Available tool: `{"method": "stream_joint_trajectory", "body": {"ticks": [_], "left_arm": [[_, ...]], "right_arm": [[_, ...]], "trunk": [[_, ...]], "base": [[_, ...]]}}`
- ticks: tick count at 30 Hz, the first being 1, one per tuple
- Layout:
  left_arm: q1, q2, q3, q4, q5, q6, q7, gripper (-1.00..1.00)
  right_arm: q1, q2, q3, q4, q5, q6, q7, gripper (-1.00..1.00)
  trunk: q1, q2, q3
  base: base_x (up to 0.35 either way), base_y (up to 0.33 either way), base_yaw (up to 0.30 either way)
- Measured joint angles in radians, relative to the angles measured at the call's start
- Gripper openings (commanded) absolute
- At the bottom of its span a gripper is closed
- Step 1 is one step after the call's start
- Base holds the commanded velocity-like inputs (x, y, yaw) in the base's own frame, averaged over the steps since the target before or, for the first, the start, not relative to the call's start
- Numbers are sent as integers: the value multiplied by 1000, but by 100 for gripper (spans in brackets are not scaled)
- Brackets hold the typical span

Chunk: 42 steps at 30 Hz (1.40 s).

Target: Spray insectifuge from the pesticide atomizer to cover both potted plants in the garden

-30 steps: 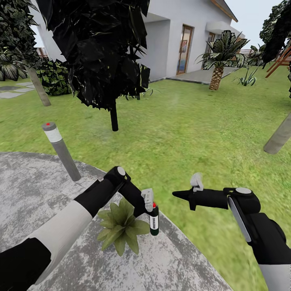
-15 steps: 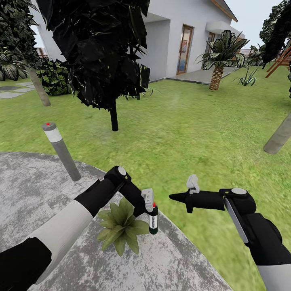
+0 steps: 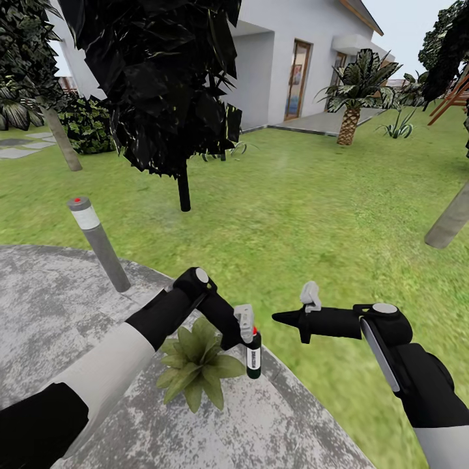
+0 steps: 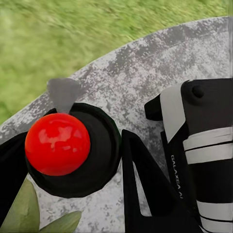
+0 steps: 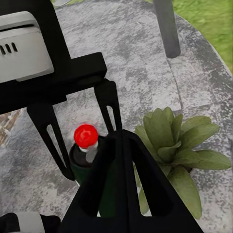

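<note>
Held upright in the left gripper, over the grey paved patio [image 3: 58, 299], near its edge by the lawn [image 3: 306, 215]: the pesticide atomizer [image 3: 253, 355], dark bottle with white label and red neck. Just beside it, on the robot's left side, a potted plant [image 3: 195, 365] with pointed green leaves. Placed around the bottle's top, the left gripper [image 3: 244, 335], one dark finger [image 4: 145, 189] on each side of the red cap; fingers spread wider than the cap, gripping the bottle. Pointing toward the bottle from the right, over the grass and near to it, the right gripper [image 3: 280, 317], fingers close together and holding nothing. Farther back on the patio, a tilted grey bollard lamp [image 3: 98, 242] with red dot.
</note>
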Motion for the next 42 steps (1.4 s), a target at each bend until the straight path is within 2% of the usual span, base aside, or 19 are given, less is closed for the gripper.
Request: {"method": "stream_joint_trajectory", "body": {"ticks": [7, 17, 23, 42], "left_arm": [[0, -14, 0, 1, 0, 0, 24, -100], [0, -14, 0, 2, -7, 0, 28, -100], [0, -14, 0, 2, -7, 0, 53, -100], [-1, -16, 0, 0, -7, 0, 56, -100]], "right_arm": [[0, 1, 1, 0, 0, 0, 0, -100], [0, 2, 2, 0, 0, 0, 0, -100], [0, 2, 2, 0, 0, 0, 0, -100], [0, 2, 3, 0, 0, 0, 0, -100]], "trunk": [[0, 0, 0], [0, 0, 0], [0, 0, 0], [0, 0, 0]], "base": [[0, 0, 0], [0, 0, 0], [0, 0, 0], [0, 0, 0]]}}
